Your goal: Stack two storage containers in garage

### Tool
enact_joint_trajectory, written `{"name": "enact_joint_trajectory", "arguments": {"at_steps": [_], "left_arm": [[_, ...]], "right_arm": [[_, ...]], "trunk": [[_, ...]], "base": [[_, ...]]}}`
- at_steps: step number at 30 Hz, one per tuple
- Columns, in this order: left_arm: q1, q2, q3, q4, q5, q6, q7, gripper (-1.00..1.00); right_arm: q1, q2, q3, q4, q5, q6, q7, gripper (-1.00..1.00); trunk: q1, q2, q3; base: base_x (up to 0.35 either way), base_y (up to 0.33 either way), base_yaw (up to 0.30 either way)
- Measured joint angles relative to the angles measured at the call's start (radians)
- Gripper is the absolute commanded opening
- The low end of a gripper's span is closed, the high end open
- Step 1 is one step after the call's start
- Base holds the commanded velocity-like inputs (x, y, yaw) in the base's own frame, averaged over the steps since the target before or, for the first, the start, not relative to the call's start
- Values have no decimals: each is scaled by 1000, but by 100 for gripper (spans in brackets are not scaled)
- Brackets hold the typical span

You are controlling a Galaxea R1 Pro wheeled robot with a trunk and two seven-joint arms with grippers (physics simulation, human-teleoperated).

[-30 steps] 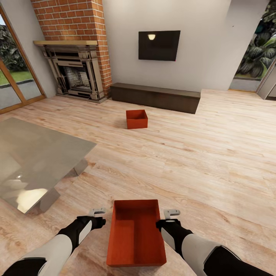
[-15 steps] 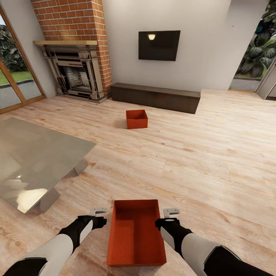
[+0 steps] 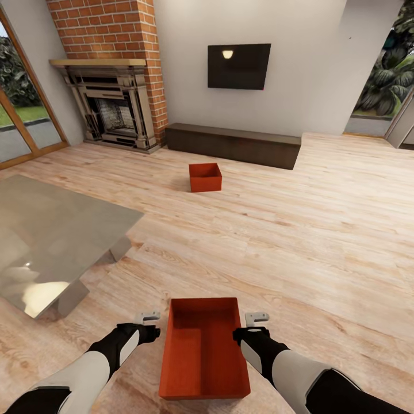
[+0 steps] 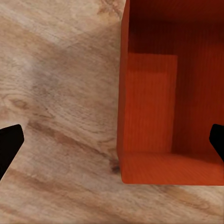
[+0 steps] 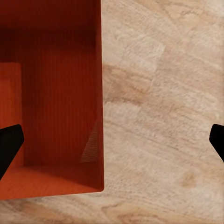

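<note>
The near storage container [image 3: 204, 351] sits open-topped on the light wood plank floor [image 3: 299, 241] of the living room, directly ahead of the robot and between its two arms. The left tool [image 3: 148, 323] hangs just beside the bin's left wall, its fingers spread apart with one tip [image 4: 9, 144] over the planks and the other over the bin. The right tool [image 3: 256, 323] straddles the right wall, fingers likewise apart. The second storage container [image 3: 205, 177] rests well apart, farther across the floor, near a low dark cabinet [image 3: 233, 145] below the wall TV [image 3: 238, 66]. A brick fireplace [image 3: 109, 75] stands left; a glass table [image 3: 52, 241] lies nearer.
</note>
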Motion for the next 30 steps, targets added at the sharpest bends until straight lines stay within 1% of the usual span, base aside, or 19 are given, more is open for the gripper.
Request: {"name": "enact_joint_trajectory", "arguments": {"at_steps": [3,9,16,30], "left_arm": [[0,0,0,0,-1,0,1,100],[0,0,-1,0,-1,-1,1,100],[0,-1,-1,2,-2,-1,1,100],[0,-2,0,2,-1,-1,1,100]], "right_arm": [[0,0,0,0,1,-1,0,100],[0,0,-1,0,4,-1,1,100],[0,0,0,-1,3,-1,2,100],[0,0,-2,-2,4,-1,2,100]], "trunk": [[12,-21,-9],[12,-21,-9],[38,-70,-31],[38,-70,-31]], "base": [[0,0,0],[0,0,0],[0,0,0],[0,0,0]]}}
